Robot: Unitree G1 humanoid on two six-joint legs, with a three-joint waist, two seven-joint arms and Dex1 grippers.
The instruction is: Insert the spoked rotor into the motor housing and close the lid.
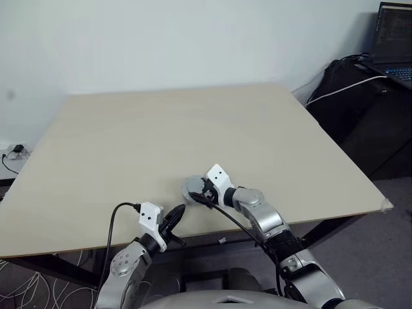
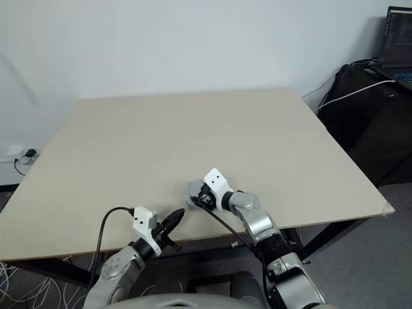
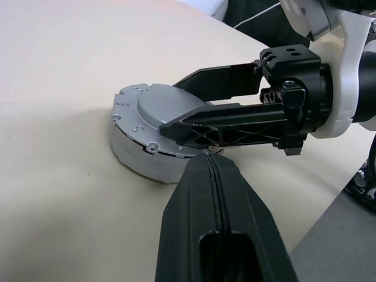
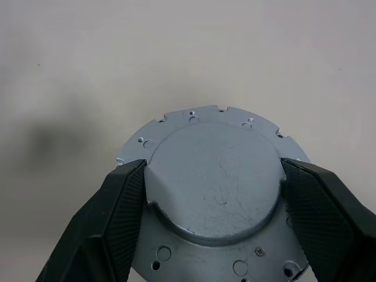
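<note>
Fingers of the right gripper (image 4: 214,176) stand wide on either side of the lid's (image 4: 214,176) raised round centre, their ribbed pads right at its edge, so it looks to be grasping the lid there; whether it presses hard cannot be told. The lid shows its smooth grey face up, with a notched, drilled flange around the raised part. It sits on a thick grey round body, judged to be the housing (image 3: 138,158), which rests flat on the tabletop (image 1: 193,122) near the near edge, a little right of the middle. No rotor can be made out; if it is in place, it is covered.

Just to the left and nearer, the left gripper (image 3: 207,170) is clenched and empty, its tip close to the stack's near side, beside the right one's lower finger.

Metal parts like these should be stiff, fairly heavy for their size, and smooth enough to slip between pads. The raised centre is a fair hold for turning or pressing down; for lifting, the notched flange or the body's side wall would likely give surer purchase. Dropping would probably not break it, but a tilted lid could jam.
</note>
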